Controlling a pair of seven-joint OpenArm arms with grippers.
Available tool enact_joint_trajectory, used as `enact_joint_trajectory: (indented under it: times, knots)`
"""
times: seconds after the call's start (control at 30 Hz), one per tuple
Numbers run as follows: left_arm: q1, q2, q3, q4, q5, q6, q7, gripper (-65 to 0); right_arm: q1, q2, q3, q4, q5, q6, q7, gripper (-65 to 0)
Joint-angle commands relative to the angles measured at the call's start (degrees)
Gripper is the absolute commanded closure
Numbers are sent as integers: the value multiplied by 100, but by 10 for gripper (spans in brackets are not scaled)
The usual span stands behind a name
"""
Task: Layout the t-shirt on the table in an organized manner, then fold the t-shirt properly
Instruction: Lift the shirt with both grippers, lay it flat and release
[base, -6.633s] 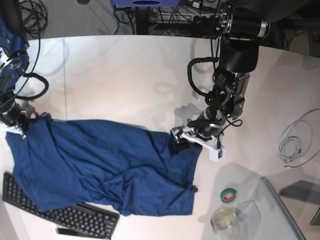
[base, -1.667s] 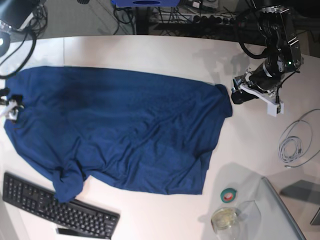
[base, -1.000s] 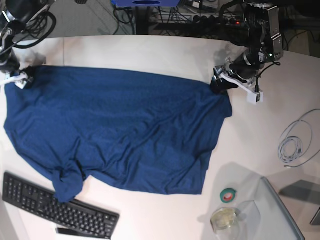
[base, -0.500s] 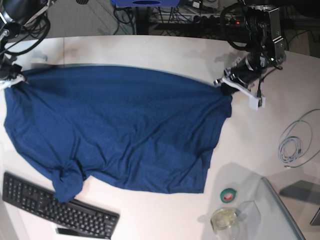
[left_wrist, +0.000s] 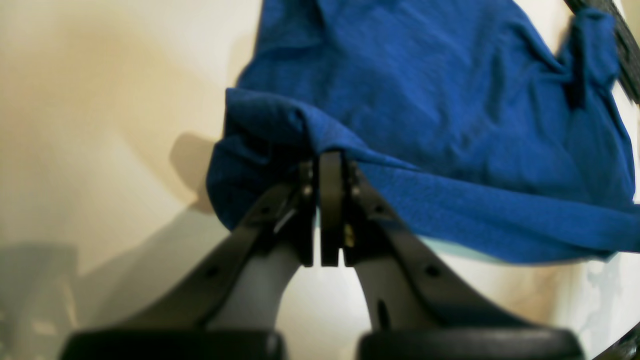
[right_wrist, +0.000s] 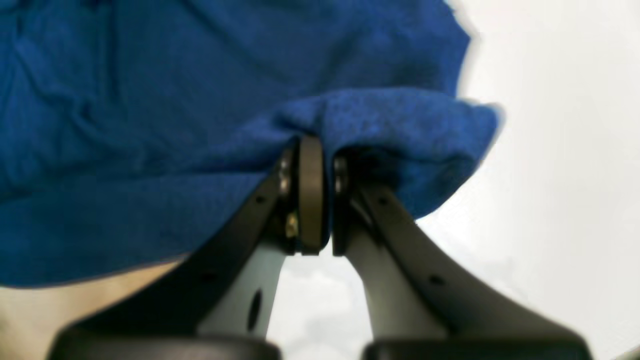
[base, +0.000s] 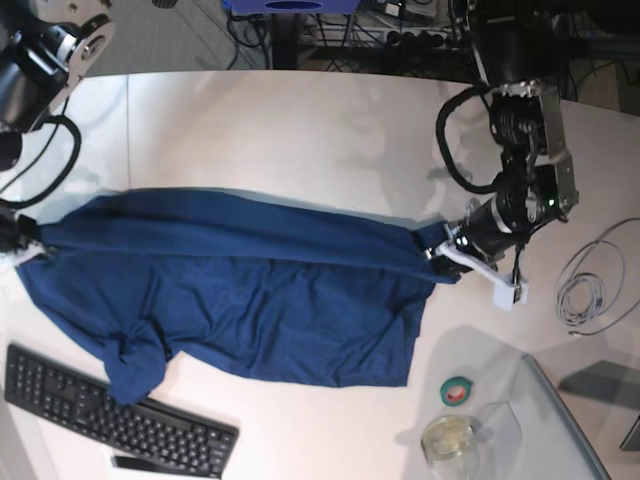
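The dark blue t-shirt (base: 250, 300) lies across the white table (base: 280, 130), its far edge lifted and drawn forward as a taut band over the rest of the cloth. My left gripper (base: 446, 252) is shut on that edge's right corner; in the left wrist view the pinched t-shirt (left_wrist: 425, 100) bunches over the closed left gripper (left_wrist: 327, 162). At the table's left side my right gripper (base: 22, 243) is shut on the other corner. In the right wrist view the t-shirt (right_wrist: 150, 100) drapes over the closed right gripper (right_wrist: 310, 147). A crumpled sleeve lies at the front left.
A black keyboard (base: 110, 420) lies at the front left, touching the shirt's lower corner. A green tape roll (base: 458, 390) and a glass bowl (base: 448, 438) sit at the front right. A coiled white cable (base: 590, 280) lies at the right edge.
Both grippers have come toward the front of the table with the shirt's far edge in them. The edge now lies over the shirt's back part instead of stretched flat at the back.
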Motion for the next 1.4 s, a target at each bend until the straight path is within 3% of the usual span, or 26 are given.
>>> enact_joint_trajectory:
  times: [0.0, 0.13, 0.23, 0.33, 0.4, 0.5, 0.53, 0.57, 0.7, 0.87, 1.23, 1.3, 1.37]
  knots:
    - [-234, 3, 14, -86, -101, -57, -100, 0, 227, 182, -79, -191, 48, -11, 238, 0]
    - [-788, 3, 6, -842, -101, -57, -144, 0, 658, 323, -202, -1238, 48, -20, 976, 0]
    - [-1087, 3, 67, -1237, -101, -57, -566, 0, 852, 454, -193, -1607, 48, -20, 1478, 0]
    - [-1342, 12, 76, -1809, -92, -57, -883, 0, 1010, 516, -202, -1835, 48, -20, 1530, -24]
    - [-1421, -5, 76, -2108, -92, -57, -909, 0, 1010, 516, -211, -1835, 48, -20, 1284, -140]
    - [-1377, -5, 14, -2108, -101, -57, -926, 0, 737, 498, -149, -1334, 83, -11, 1126, -393]
    - [-1324, -14, 6, -2055, -128, -57, -926, 0, 535, 454, -141, -948, 83, -3, 1135, -449]
    - [-1271, -23, -3, -2011, -128, -57, -926, -33, 307, 349, -141, -543, 83, -3, 1135, -462]
    - [-1043, -58, -3, -1571, -128, -66, -1006, -206, -713, -310, -193, 943, 74, -3, 1126, -431]
    - [-735, -76, 6, -1018, -128, -75, -962, -365, -898, -583, -202, 688, 66, -3, 1152, -428]
    - [74, -612, -21, -719, -128, -75, -997, -387, -511, -592, -202, -359, 74, 6, 1161, -417]
    - [197, -656, -232, -719, -128, -75, -997, -387, -493, -601, -202, -376, 74, 6, 1161, -329]
    - [241, -656, -495, -719, -128, -84, -997, -387, -493, -601, -202, -350, 83, 6, 1117, -137]
